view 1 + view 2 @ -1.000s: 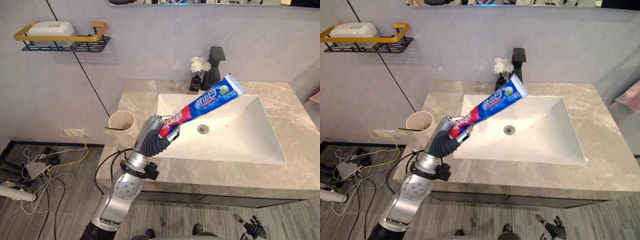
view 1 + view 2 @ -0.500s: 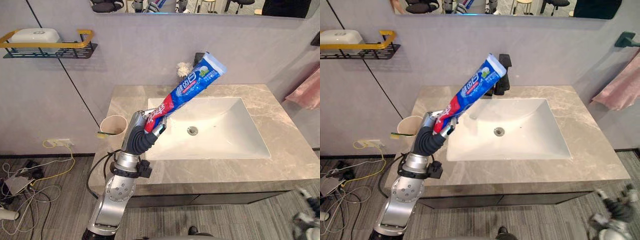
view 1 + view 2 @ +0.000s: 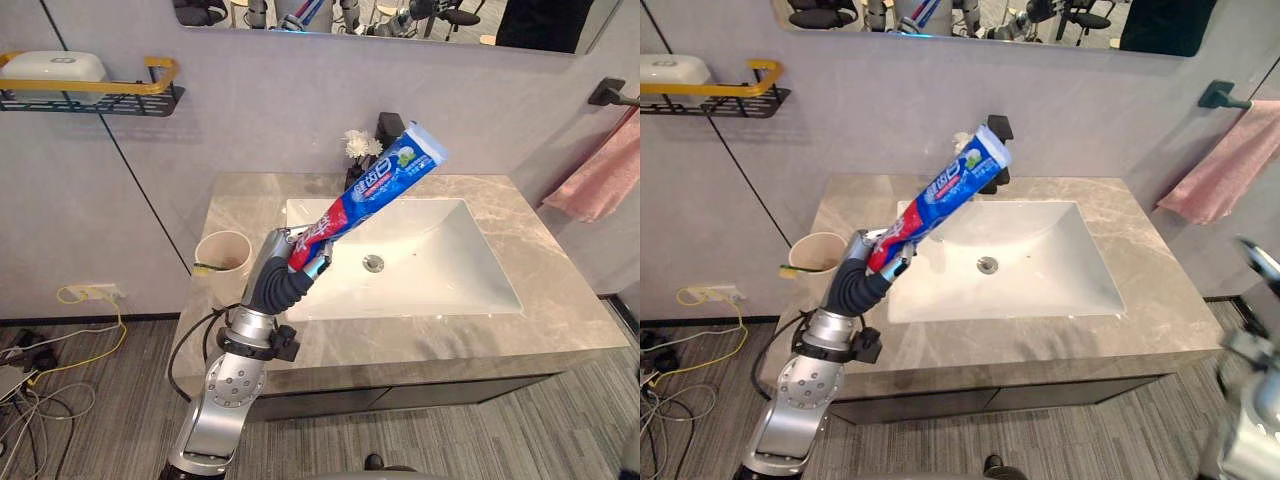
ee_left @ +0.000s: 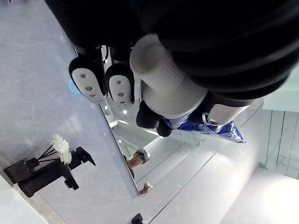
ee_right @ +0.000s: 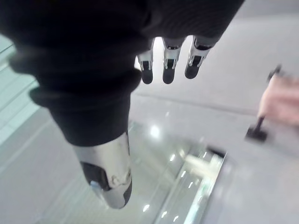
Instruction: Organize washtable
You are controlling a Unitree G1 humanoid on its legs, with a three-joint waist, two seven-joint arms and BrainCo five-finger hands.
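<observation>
My left hand [image 3: 291,268] is shut on the red lower end of a large blue and red toothpaste tube [image 3: 378,185], which slants up and to the right over the white sink [image 3: 445,275]. In the left wrist view the tube's white cap [image 4: 164,78] sits between the curled fingers [image 4: 88,82]. A beige cup [image 3: 224,256] with a yellow-green toothbrush in it stands on the marble counter [image 3: 560,300], just left of that hand. My right hand [image 5: 167,64] has straight fingers and holds nothing; it shows as a blur at the right edge of the right eye view.
A black faucet [image 3: 391,124] and a small vase of white flowers [image 3: 356,146] stand behind the sink. A yellow-railed wall shelf [image 3: 92,88] carries a white soap box at upper left. A pink towel [image 3: 603,176] hangs at the right.
The camera has shifted, so the whole scene sits differently. The tube now tilts more steeply upward in my left hand. My right arm has risen from low at the lower right.
</observation>
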